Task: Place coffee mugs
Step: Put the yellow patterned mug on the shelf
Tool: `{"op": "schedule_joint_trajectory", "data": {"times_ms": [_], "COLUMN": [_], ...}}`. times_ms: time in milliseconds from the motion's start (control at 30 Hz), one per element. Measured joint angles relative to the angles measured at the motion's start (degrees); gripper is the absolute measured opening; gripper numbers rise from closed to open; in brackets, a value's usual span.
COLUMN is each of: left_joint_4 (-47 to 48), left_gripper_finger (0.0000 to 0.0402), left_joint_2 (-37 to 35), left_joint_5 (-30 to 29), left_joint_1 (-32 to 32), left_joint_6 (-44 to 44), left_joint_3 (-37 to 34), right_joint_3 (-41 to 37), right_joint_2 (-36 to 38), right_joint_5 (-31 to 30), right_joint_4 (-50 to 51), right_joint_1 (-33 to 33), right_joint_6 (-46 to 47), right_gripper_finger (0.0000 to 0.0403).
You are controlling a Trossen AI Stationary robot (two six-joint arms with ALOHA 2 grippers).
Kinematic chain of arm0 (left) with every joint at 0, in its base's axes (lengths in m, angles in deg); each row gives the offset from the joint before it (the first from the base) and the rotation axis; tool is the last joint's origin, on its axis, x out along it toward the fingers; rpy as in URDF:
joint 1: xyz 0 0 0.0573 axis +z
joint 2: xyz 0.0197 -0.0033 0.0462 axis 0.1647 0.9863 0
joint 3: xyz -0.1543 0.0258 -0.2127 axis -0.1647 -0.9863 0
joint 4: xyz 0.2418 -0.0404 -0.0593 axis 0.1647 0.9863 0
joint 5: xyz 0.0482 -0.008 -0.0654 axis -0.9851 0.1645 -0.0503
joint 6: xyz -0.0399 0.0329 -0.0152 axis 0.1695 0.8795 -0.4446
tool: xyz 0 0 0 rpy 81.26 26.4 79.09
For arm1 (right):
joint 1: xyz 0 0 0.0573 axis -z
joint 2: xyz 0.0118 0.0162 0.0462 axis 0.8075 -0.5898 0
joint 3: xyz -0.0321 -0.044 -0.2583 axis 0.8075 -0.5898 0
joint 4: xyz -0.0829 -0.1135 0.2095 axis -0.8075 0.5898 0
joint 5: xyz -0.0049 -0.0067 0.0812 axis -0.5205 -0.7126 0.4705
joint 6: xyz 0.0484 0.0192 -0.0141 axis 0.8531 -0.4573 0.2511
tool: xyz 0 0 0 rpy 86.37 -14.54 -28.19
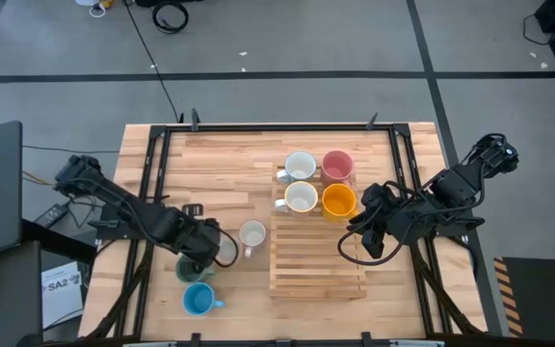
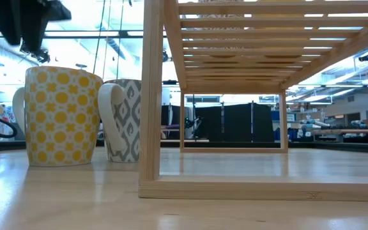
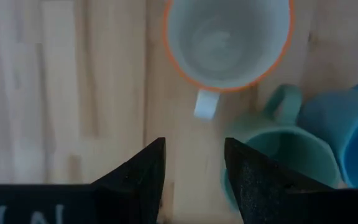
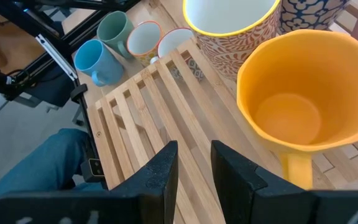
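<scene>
Progress looks like roughly the halfway mark, judging from how things lie. On the wooden slatted rack [image 1: 318, 249], 4 mugs sit in a block at its far end: a white mug [image 1: 301, 166], a pink mug [image 1: 337, 165], a patterned mug with a yellow rim [image 1: 301, 197] and an orange mug [image 1: 339, 200]. The near part of the rack has no mugs on it.

On the table [image 1: 220, 159], off the rack, at least 3 mugs wait: a pale mug [image 1: 252, 233] just beside the rack's left edge, a green mug [image 1: 191, 268] and a blue mug [image 1: 198, 300] next to it. In the low view a yellow-patterned mug [image 2: 61, 115] and a grey-patterned mug [image 2: 125, 119] stand side by side, left of the rack's leg.

The left gripper [image 3: 194, 165] hangs above the green mug, fingers apart and holding nothing, with the pale mug's handle ahead of it. The right gripper [image 4: 194, 165] hovers over the rack just beside the orange mug, fingers a little apart and empty.

The left arm covers much of the green mug from above, so its handle direction is hard to read there. If an 8th mug exists, I cannot find it. Matching the low view's 2 patterned mugs to those seen from above is uncertain.
</scene>
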Motion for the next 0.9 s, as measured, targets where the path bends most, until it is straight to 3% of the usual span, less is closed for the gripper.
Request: {"op": "schedule_joint_trajectory", "data": {"times_ms": [333, 900], "left_joint_4": [-15.0, -24.4], "left_gripper_finger": [0.0172, 0.0172], "left_joint_2": [-0.3, -0.3], "left_joint_5": [0.5, 2.0], "left_joint_1": [0.3, 0.4], "left_joint_6": [5.2, 1.5], "left_joint_3": [-12.0, -18.1], "right_joint_3": [0.0, 0.0], "right_joint_2": [0.0, 0.0], "right_joint_5": [0.0, 0.0], "right_joint_4": [0.0, 0.0], "right_joint_1": [0.0, 0.0], "right_joint_6": [0.0, 0.0], "right_gripper_finger": [0.0101, 0.0101]}}
